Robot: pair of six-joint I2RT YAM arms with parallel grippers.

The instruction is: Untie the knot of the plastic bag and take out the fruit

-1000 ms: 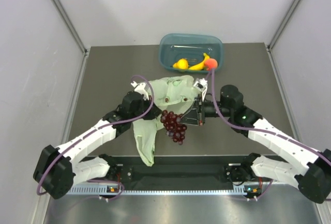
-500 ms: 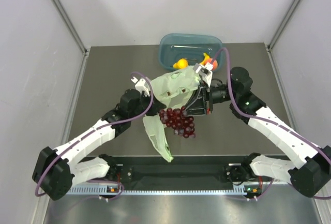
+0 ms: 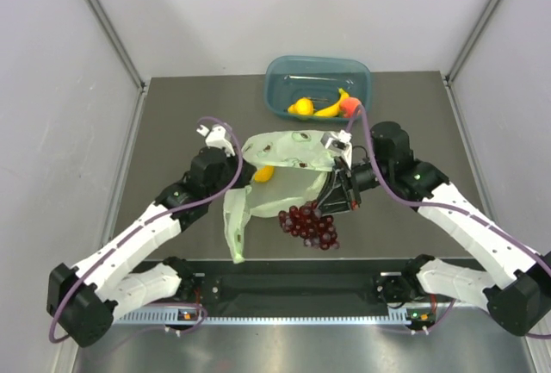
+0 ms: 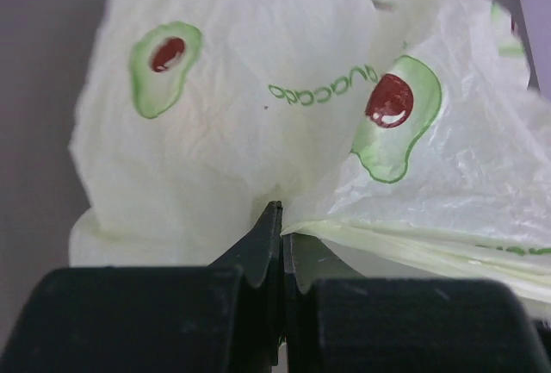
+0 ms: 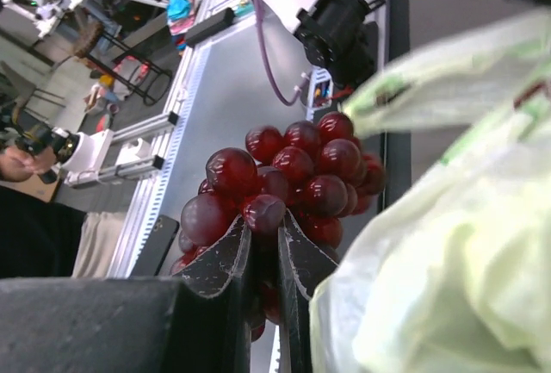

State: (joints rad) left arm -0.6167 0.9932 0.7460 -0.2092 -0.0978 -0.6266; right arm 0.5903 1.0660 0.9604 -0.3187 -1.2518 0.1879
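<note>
The pale green plastic bag [image 3: 288,151] hangs stretched between my two arms, with a loose strip [image 3: 233,228] trailing toward the near edge. My left gripper [image 3: 244,169] is shut on the bag's left edge; the left wrist view shows its fingertips [image 4: 274,225] pinching the film [image 4: 258,123]. My right gripper [image 3: 332,204] is shut on the dark purple grape bunch [image 3: 311,226], held outside the bag [image 5: 448,261]; the right wrist view shows the grapes [image 5: 297,166] between its jaws. A yellow fruit [image 3: 263,173] shows inside the bag. No tied knot shows.
A teal tub [image 3: 280,76] stands at the back of the table and holds a yellow round fruit [image 3: 300,107], a banana [image 3: 331,108] and an orange-red peach [image 3: 350,107]. The arm bases and a metal rail [image 3: 284,313] line the near edge.
My right gripper has drawn the grape bunch toward the near right. My left arm has pulled the bag leftward, stretching it. The yellow fruit inside it has come into view.
</note>
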